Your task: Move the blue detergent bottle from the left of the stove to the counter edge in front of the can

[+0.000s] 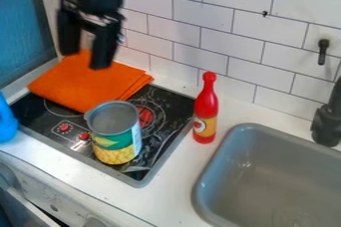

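A folded cloth (pixel 90 81) lies on the far left of a stovetop (pixel 170 102), behind a can (pixel 114 134) standing on it. A bottle (pixel 206 109) stands on the counter (pixel 166 191) between stovetop and sink (pixel 279 171).

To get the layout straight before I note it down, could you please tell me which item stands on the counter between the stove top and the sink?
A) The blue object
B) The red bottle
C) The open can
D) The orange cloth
B: the red bottle stands upright on the white strip of counter, with the stove top on one side and the grey sink on the other.
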{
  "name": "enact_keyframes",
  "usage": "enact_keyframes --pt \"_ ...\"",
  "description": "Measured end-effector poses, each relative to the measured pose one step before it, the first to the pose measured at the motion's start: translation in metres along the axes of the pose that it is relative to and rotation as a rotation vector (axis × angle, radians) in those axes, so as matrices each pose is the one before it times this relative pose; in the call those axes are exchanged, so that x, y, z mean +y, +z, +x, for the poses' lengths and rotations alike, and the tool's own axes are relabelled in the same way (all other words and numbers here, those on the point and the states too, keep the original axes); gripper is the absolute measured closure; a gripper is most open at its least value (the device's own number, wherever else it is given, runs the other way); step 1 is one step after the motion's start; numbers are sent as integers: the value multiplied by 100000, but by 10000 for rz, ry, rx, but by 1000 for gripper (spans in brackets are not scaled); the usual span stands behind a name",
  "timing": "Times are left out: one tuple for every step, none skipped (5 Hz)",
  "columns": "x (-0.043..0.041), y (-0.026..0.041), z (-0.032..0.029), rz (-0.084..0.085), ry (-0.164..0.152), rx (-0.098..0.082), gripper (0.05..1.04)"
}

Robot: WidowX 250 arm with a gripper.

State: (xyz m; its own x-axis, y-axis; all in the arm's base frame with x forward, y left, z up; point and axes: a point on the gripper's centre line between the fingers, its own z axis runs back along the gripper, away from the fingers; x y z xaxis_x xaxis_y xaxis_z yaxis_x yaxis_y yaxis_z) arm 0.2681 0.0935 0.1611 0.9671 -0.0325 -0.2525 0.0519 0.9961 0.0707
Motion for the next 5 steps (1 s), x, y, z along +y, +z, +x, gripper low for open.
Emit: enact_keyframes --pt "1680 1105 -1944 384 -265 -770 83" --pt "2183 -409 -2137 369 235 -333 83" --pt "2567 -359 -1227 295 447 -71 83" --pt "1878 -352 -1026 57 217 -37 83" --pt "1185 -376 -361 -259 -24 79 83"
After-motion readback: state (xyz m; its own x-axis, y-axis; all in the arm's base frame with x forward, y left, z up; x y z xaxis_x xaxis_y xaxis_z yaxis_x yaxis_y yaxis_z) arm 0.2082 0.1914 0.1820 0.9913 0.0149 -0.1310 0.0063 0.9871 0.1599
